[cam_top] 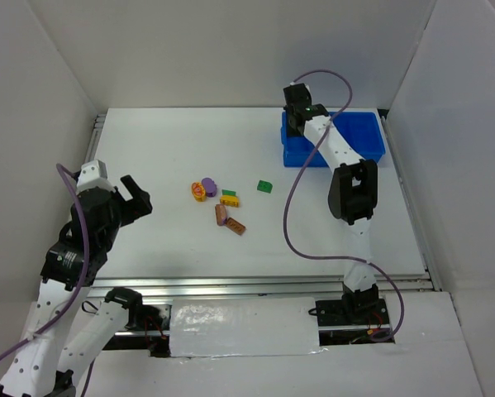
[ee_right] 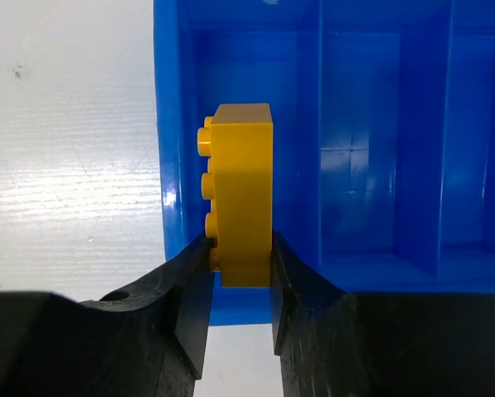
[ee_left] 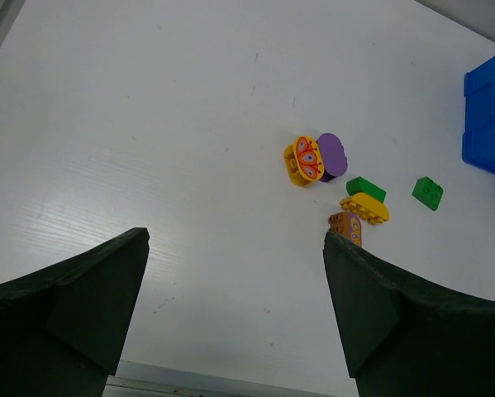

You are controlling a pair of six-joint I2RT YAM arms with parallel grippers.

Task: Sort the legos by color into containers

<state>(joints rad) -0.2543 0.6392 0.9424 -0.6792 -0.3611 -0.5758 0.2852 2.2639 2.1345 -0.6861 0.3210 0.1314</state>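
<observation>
The right gripper (ee_right: 240, 248) pinches a yellow brick (ee_right: 243, 190) over the blue tray's (ee_right: 359, 190) left-end compartment, while the left gripper (ee_left: 235, 244) hangs with fingers spread wide, other legos (cam_top: 203, 188) scattered mid-table (cam_top: 148, 149).

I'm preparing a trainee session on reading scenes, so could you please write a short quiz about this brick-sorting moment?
1. True or false: the right gripper is shut on a yellow brick over the blue tray.
2. Of the loose bricks, the square brick lies nearest the tray. What colour is it? A) green B) purple C) brown
3. Fill in the gap: the left gripper is ____ and holds nothing.

Key: 1 true; 2 A; 3 open.
</observation>
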